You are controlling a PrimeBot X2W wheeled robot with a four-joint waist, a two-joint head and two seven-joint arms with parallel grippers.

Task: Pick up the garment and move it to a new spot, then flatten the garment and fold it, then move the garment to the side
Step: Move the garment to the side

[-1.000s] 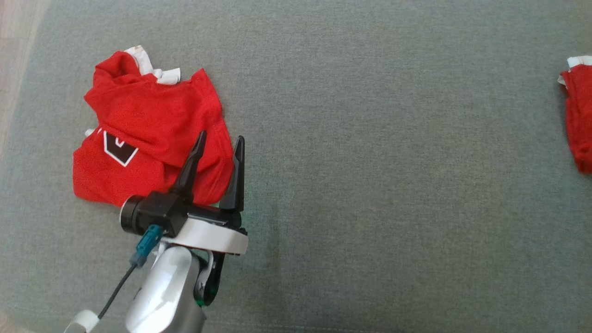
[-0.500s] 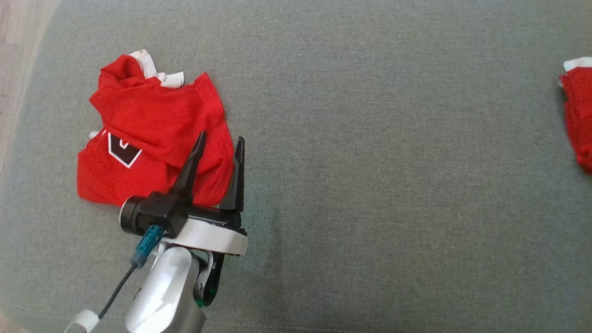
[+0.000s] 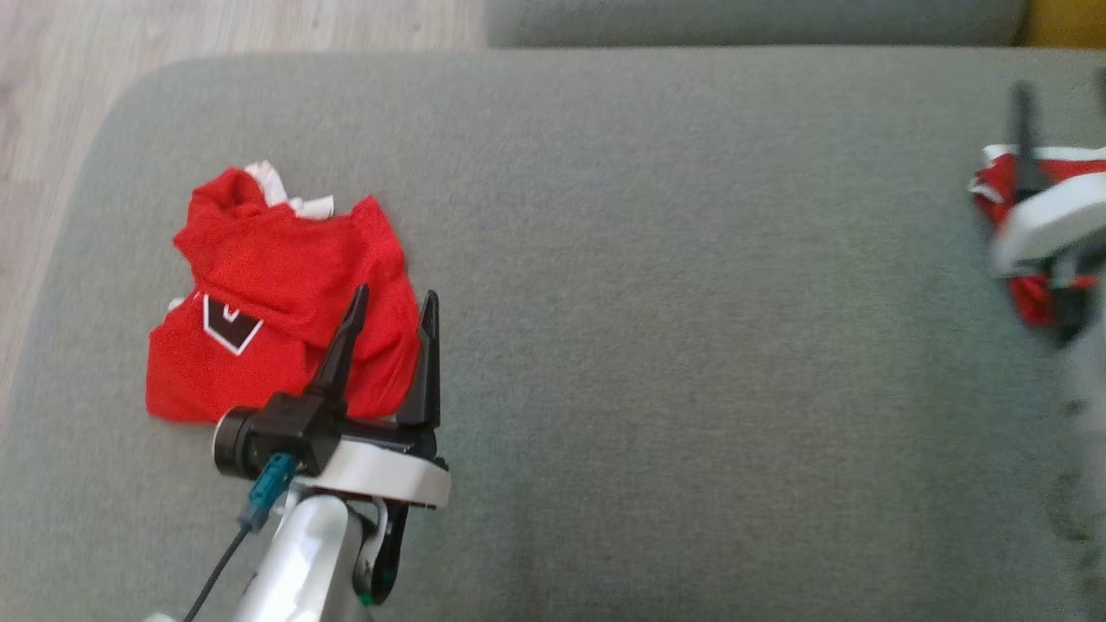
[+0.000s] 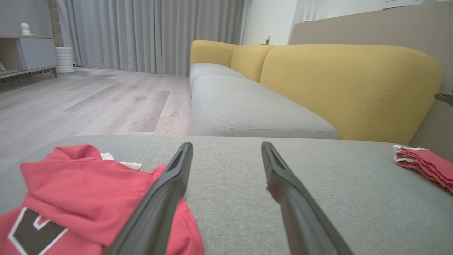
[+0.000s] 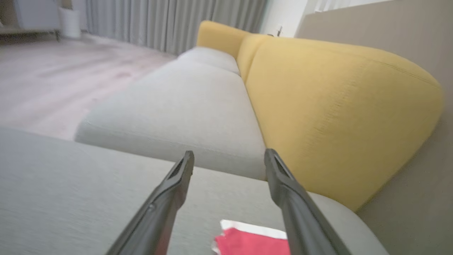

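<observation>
A crumpled red garment (image 3: 276,294) with white trim and a dark emblem lies at the left of the grey cushion (image 3: 657,345). In the left wrist view the same garment (image 4: 81,184) sits at the lower left. My left gripper (image 3: 394,295) is open, its left finger over the garment's right edge and nothing between the fingers (image 4: 226,146). At the far right lies a folded red garment (image 3: 994,190) with a white edge. My right gripper (image 3: 1063,91), blurred, hangs above it. From the right wrist its jaws (image 5: 229,154) stand open, with the folded garment (image 5: 247,242) just below.
Wooden floor (image 3: 52,130) borders the cushion at the left and far side. A second grey seat (image 4: 247,113) and a yellow backrest (image 4: 347,88) lie beyond. The folded garment (image 4: 424,164) lies near the cushion's right end.
The head camera has moved, so the cushion's far edge and the floor now show. My right gripper has come into view over the folded garment. The left gripper stays open by the crumpled garment.
</observation>
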